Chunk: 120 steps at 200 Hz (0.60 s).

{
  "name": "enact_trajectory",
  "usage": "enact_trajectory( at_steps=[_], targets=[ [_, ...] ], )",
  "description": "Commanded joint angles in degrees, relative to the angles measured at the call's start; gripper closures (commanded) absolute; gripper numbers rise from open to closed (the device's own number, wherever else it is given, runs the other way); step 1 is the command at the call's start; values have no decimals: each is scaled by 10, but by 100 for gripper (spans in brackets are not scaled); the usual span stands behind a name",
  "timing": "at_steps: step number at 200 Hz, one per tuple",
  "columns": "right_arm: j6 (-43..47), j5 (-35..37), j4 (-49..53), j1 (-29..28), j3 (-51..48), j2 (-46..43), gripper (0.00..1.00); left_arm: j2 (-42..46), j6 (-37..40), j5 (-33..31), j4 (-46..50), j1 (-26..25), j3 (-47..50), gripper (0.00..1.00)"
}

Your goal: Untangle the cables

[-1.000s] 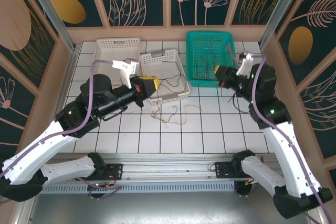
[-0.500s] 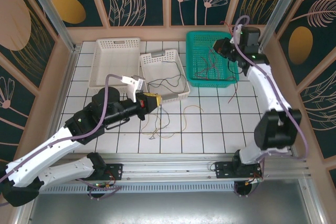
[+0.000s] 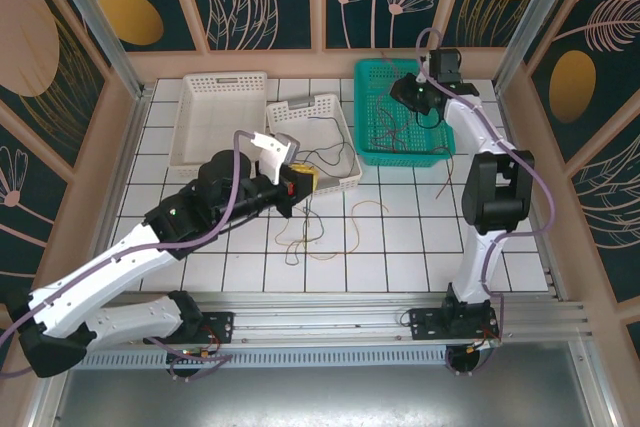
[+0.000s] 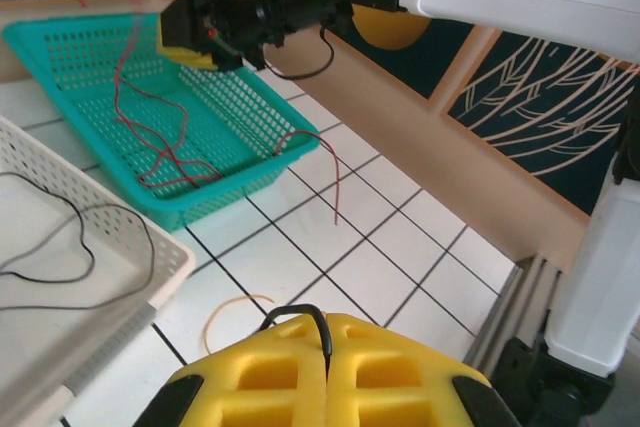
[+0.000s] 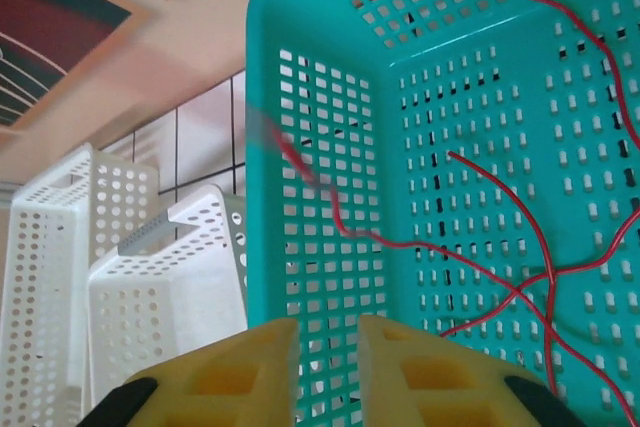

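My left gripper (image 4: 326, 332) is shut on a thin black cable (image 4: 300, 311) that loops out over its yellow pads; in the top view the left gripper (image 3: 305, 183) hangs beside the small white basket (image 3: 345, 179). My right gripper (image 5: 328, 332) stands over the teal basket (image 5: 262, 147) with a gap between its jaws and nothing in it. A blurred red cable (image 5: 300, 165) hangs just ahead of it. More red cables (image 3: 395, 127) lie in the teal basket, and one (image 4: 327, 162) trails over its rim onto the tiles. Yellowish-white cables (image 3: 365, 212) lie loose on the tiles.
A larger white basket (image 3: 225, 117) stands at the back left. Another black cable (image 4: 60, 247) lies inside the small white basket. The teal basket (image 3: 400, 72) sits at the back right, near the wall. The right arm's upright link (image 3: 495, 197) stands over the right side of the tiles.
The right arm has swung down and back from beside the teal basket to above it, and its jaws have parted, dropping the red cable. The left gripper has edged right, still holding the black cable.
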<state>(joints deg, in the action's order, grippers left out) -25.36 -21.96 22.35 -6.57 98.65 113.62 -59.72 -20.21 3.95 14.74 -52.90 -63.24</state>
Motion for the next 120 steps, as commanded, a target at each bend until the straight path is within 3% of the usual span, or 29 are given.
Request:
enact_trajectory(
  at_steps=[1,32,92,120],
  targets=[
    [9,11,31,-5,23,16,74,-16,53,-25,-16,-3,-37,100],
    [2,8,28,-6,5,1,71,-39,75,-23,-10,-3,-58,100],
    [7,36,-32,-16,-81,-85,59,-37,108,-47,-49,-3,-1,100],
    [20,-21,-76,-35,-68,-44,53,-35,124,-68,-76,-3,29,100]
  ],
)
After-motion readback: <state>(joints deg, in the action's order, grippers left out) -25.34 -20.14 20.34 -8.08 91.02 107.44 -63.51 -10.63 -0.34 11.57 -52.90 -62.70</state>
